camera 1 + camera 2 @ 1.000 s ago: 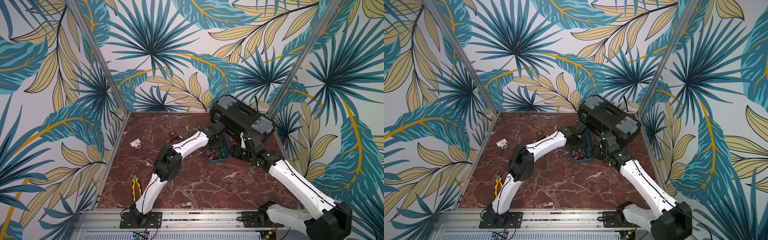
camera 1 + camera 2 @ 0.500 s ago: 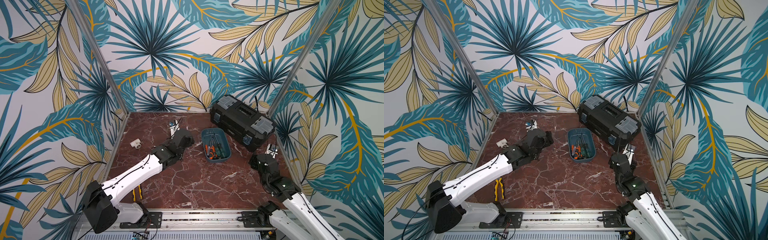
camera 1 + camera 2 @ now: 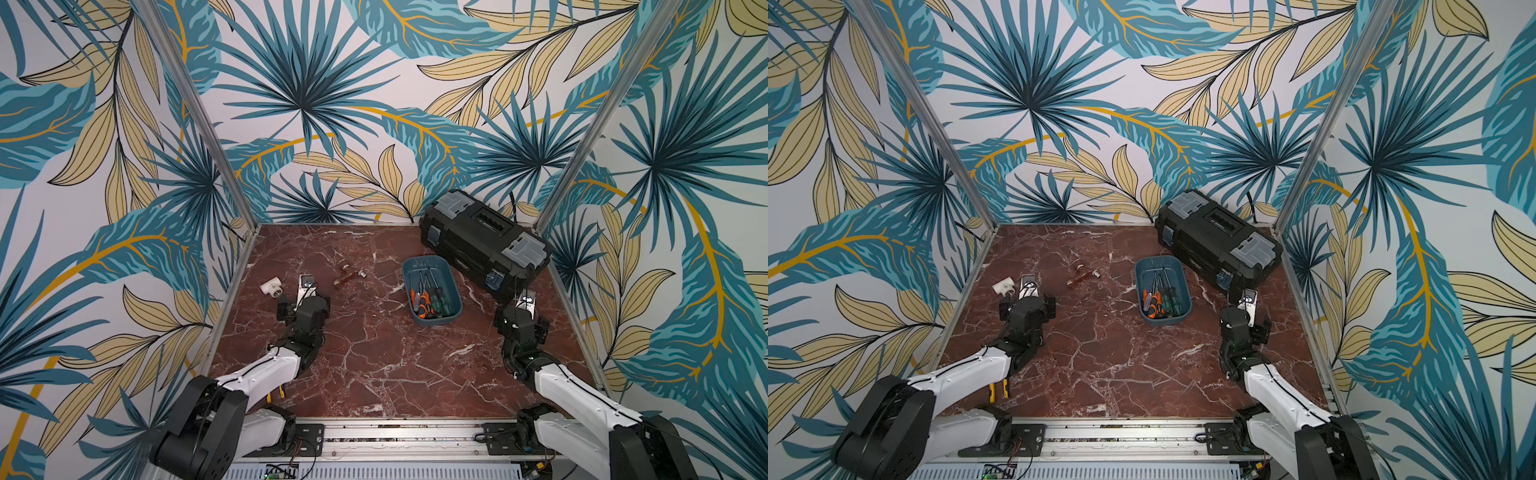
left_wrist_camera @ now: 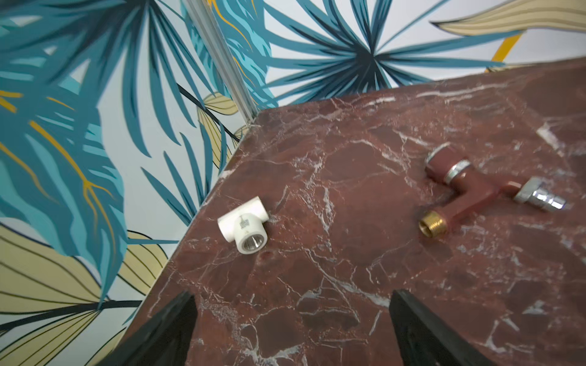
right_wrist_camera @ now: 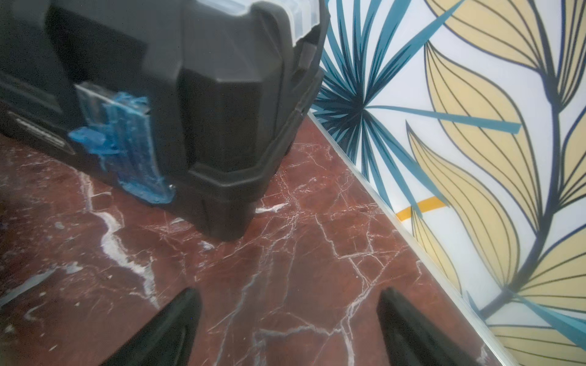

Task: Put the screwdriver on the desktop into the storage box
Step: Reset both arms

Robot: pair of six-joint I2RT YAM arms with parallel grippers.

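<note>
Your arms have pulled back from the storage box [image 3: 439, 320]; you see the left gripper [image 4: 291, 298] and right gripper [image 5: 290, 294] spread wide, empty, while the screwdrivers [image 3: 419, 300] lie inside it on the desktop [image 3: 374, 365].

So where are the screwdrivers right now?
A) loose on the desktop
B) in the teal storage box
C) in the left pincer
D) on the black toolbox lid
B: the screwdrivers lie inside the teal storage box, handles toward the robot.
</note>
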